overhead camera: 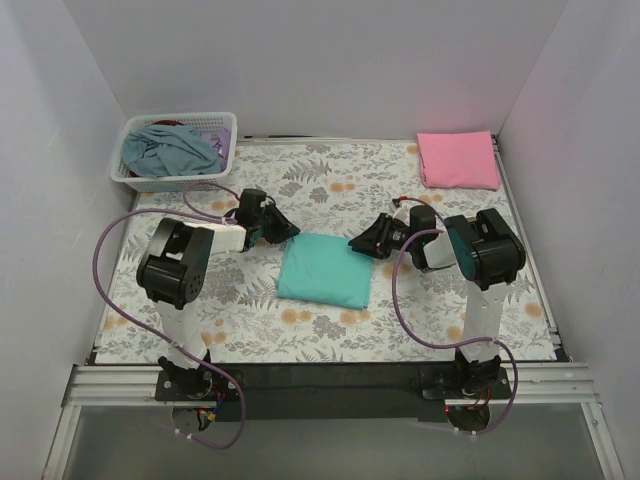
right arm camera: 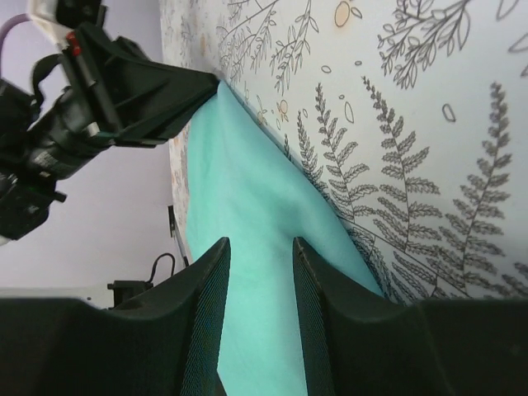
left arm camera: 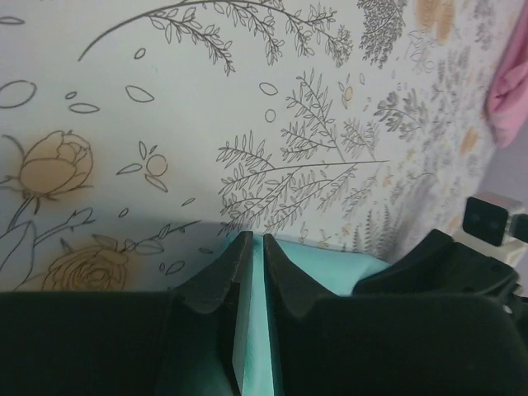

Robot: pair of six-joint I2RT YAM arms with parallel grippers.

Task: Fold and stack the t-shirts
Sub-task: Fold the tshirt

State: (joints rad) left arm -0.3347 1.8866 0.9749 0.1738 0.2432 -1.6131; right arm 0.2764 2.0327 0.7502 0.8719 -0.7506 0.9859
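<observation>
Touching teal t-shirt [overhead camera: 323,270] corner, left end effector [overhead camera: 291,233]

The top camera is looking down from high over the whole table [overhead camera: 330,190]. Both wrist cameras are sitting close, facing each other across the teal t-shirt [overhead camera: 323,270].

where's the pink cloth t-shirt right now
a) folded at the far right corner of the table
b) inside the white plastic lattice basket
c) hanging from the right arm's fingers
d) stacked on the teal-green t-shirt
a: the folded pink cloth t-shirt lies flat at the far right corner of the floral-print table, apart from the folded teal-green cloth t-shirt in the middle.
</observation>
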